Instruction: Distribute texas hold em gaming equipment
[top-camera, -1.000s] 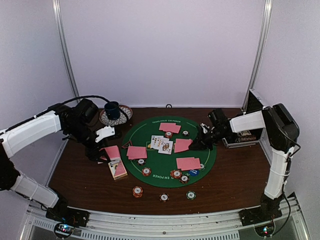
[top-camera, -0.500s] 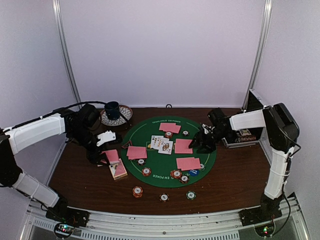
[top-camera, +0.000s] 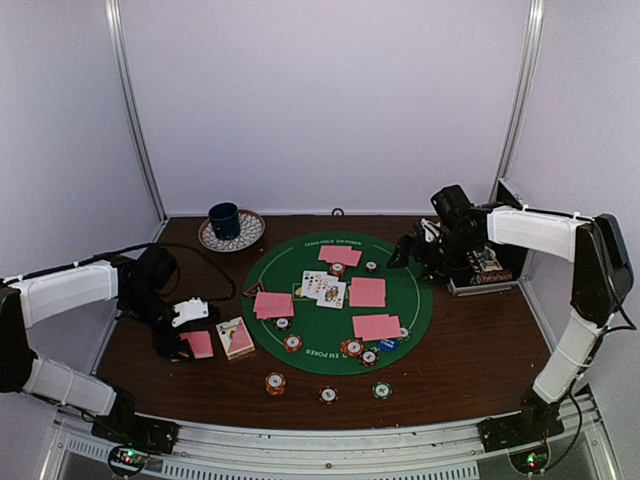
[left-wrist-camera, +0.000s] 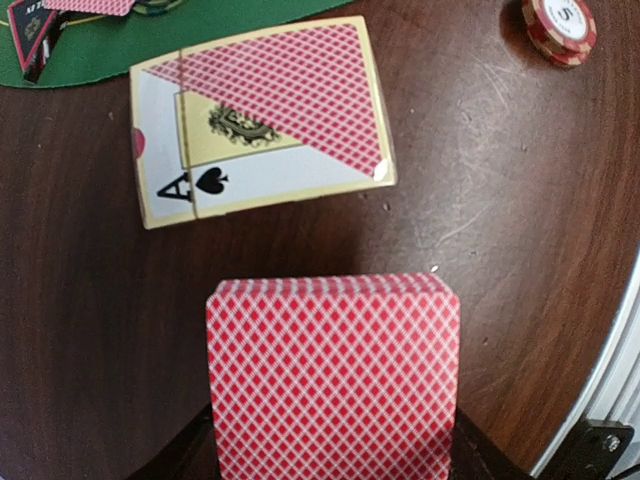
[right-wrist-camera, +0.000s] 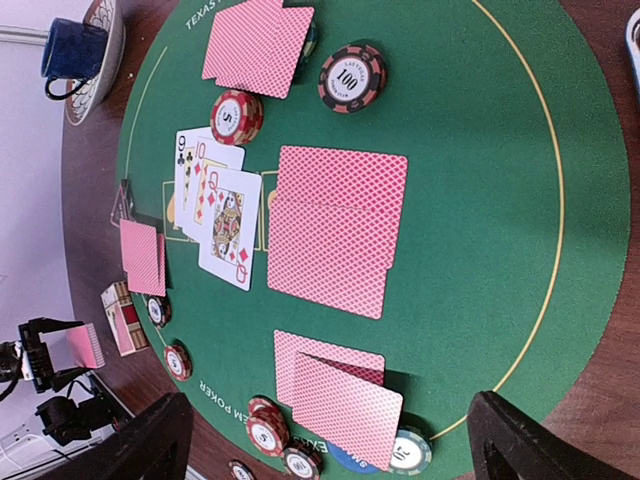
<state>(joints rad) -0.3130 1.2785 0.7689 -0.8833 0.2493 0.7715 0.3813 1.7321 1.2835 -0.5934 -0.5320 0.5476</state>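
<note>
Near edge of the table (top-camera: 470, 350): three loose chips (top-camera: 328, 395) in a row, off the green mat (right-wrist-camera: 480, 200). Left and a little farther in, the left gripper (top-camera: 192, 338) hangs low over bare wood. Its jaws are pressed in on a deck (left-wrist-camera: 333, 370) of pink-backed cards, held by the side edges, backs up. The card box (left-wrist-camera: 260, 120) lies just right of it, apart. On the mat, four face-down pairs (right-wrist-camera: 335, 230) sit round three face-up cards (right-wrist-camera: 215, 205), with more chips along the near rim. Far right, the right gripper (top-camera: 410, 252) hovers above the mat's edge, fingers (right-wrist-camera: 150, 440) spread wide with nothing between them. A metal case (top-camera: 480, 275) sits just right of it. Far left, a cup (top-camera: 224, 218) on its saucer (top-camera: 245, 232). Risks, as I judge them: the deck is gripped by its edges only, so a jolt or a slack squeeze could let cards slide out and fan across the wood. A low sweep toward the mat could clip the box. The right jaws, so wide, could scatter a pair or nudge a chip if they come down off-centre.
</note>
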